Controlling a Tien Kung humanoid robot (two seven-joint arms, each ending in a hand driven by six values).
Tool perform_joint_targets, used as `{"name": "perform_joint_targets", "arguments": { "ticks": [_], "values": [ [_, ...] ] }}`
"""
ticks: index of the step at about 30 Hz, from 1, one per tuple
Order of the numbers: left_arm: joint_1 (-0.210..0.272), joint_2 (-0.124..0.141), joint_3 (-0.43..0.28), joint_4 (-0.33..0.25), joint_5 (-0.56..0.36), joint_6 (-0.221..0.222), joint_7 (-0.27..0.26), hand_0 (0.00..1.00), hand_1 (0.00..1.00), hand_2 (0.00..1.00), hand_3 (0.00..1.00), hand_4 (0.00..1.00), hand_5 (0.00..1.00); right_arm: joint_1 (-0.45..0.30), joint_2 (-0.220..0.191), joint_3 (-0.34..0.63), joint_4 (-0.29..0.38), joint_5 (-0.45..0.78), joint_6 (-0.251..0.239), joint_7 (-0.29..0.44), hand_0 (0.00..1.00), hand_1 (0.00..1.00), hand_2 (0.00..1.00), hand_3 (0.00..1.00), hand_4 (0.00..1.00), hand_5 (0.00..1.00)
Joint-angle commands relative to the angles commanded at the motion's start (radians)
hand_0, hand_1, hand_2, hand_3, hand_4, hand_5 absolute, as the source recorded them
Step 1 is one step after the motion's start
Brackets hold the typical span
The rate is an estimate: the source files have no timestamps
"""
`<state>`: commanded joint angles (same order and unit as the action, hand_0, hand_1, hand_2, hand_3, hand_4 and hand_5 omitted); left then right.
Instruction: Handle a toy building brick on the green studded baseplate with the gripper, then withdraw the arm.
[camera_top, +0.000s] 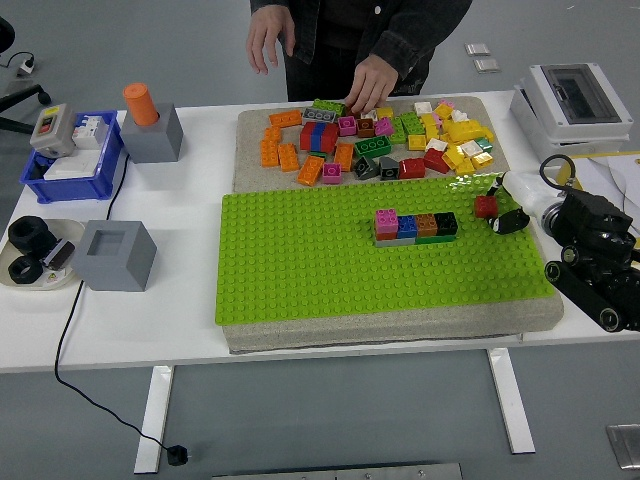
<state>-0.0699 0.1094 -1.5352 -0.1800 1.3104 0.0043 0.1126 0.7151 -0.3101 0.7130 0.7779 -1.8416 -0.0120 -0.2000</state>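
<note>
The green studded baseplate (300, 260) lies on a grey mat in the middle of the table. A short row of joined bricks (416, 227), pink, blue, brown and black on grey and green ones, stands on its right half. My right hand (497, 212) comes in from the right edge and holds a small red brick (487, 206) between its black fingertips, just above the baseplate's right end, a little right of the row. The left arm is out of view.
Several loose bricks (380, 140) lie on the mat behind the baseplate. A person stands at the far side with one hand (368, 88) on the pile. Grey blocks (116, 254), a blue bin (70, 160) and a dish (35, 255) stand at left, a grey box (575, 100) at right.
</note>
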Motion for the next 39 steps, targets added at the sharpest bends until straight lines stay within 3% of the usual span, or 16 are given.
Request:
{"name": "perform_joint_targets", "arguments": {
  "ticks": [14,23,30,39],
  "values": [
    [0.002,-0.002,0.000,0.000,0.001,0.000,0.000,0.638,0.640,0.612,0.628,0.627,0.268,0.002,-0.028,0.010,0.062,-0.005,0.000,-0.009,0.822,0.841,0.870,0.623,0.590,0.188],
    [0.006,-0.003,-0.002,0.000,-0.001,0.000,0.000,0.638,0.640,0.612,0.627,0.627,0.267,-0.021,-0.055,0.025,0.200,-0.020,-0.027,-0.024,0.819,0.842,0.868,0.616,0.591,0.188],
    [0.008,-0.003,-0.004,0.000,-0.001,0.000,-0.001,0.638,0.640,0.612,0.627,0.628,0.269,-0.063,-0.051,0.034,0.304,-0.015,-0.043,-0.033,0.818,0.842,0.870,0.609,0.593,0.192],
    [0.009,-0.003,-0.007,0.000,0.001,0.000,-0.001,0.638,0.640,0.611,0.627,0.628,0.268,-0.085,-0.042,-0.005,0.379,0.003,-0.049,-0.042,0.818,0.844,0.871,0.607,0.594,0.194]
  ]
}}
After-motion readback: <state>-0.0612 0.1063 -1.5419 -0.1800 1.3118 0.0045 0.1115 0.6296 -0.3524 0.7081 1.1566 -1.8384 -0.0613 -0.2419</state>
